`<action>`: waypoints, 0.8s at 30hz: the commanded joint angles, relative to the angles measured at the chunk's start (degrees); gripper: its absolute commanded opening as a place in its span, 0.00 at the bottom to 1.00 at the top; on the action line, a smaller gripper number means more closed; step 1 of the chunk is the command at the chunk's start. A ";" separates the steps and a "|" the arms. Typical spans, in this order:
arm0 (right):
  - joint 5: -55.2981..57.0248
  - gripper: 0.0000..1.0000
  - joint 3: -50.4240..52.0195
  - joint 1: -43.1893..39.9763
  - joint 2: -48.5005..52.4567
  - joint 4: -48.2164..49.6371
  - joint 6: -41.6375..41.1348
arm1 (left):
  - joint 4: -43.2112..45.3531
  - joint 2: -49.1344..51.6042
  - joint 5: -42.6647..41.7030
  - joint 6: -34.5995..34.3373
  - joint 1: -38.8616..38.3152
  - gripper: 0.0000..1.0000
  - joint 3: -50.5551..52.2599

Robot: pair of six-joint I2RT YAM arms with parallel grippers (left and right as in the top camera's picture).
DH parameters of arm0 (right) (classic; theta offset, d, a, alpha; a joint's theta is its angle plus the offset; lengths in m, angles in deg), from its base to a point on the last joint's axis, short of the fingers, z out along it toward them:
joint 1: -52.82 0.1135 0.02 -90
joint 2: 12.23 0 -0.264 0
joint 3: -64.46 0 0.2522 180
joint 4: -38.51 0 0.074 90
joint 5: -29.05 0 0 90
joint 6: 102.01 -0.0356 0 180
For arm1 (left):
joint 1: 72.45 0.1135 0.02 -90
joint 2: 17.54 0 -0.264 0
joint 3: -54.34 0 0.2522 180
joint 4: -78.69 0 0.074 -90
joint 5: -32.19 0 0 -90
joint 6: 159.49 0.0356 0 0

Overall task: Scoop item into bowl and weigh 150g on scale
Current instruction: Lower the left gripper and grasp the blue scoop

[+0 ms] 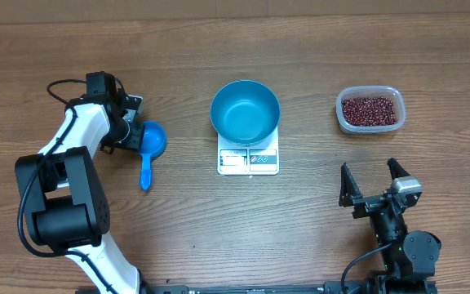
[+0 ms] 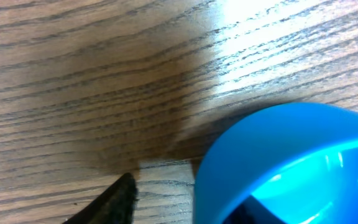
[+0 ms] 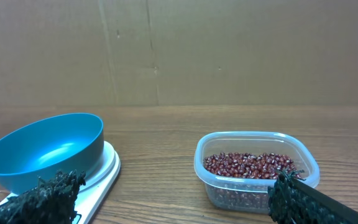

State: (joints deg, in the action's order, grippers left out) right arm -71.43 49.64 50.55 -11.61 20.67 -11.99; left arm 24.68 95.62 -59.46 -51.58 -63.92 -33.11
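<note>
**Overhead view: beans wait in their tub, bowl sits bare on the scale**

Overhead, the many small dark red-brown beans lie as a loose, shallow heap inside a clear rounded-rectangle plastic tub at the right rear of the wooden bench. From the right wrist they look glossy and oval, some with a pale fleck, and they fill only the lower part of the tub.

The round deep teal-blue bowl stands on the small flat white square scale, well to the left of the tub. It covers most of the platform and leaves the front display strip with its round buttons showing. No beans can be seen inside the bowl.

The left end effector is at the cup of a small blue handled plastic scoop lying on the bench left of the scale, handle pointing toward the front edge. The left wrist view shows the cup close up beside one dark fingertip; whether the jaws grip the scoop cannot be told.

The right end effector hangs near the front edge, in front of the tub, jaws spread wide and holding nothing.
</note>
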 commanded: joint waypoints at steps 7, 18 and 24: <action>0.33 1.00 0.61 -0.07 -0.46 0.28 0.48 | 0.11 0.61 0.15 -0.15 -0.42 0.20 -1.16; 0.31 1.00 0.61 -0.07 -0.46 0.28 0.48 | 0.09 0.61 0.13 -0.17 -0.42 0.04 -1.16; 0.33 1.00 0.61 -0.07 -0.46 0.28 0.48 | 0.07 0.61 -0.76 -0.39 -0.44 0.04 -1.16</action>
State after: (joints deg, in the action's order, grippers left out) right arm -71.43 49.64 50.55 -11.61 20.70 -11.97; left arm 24.62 95.62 -59.77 -51.58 -64.11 -33.73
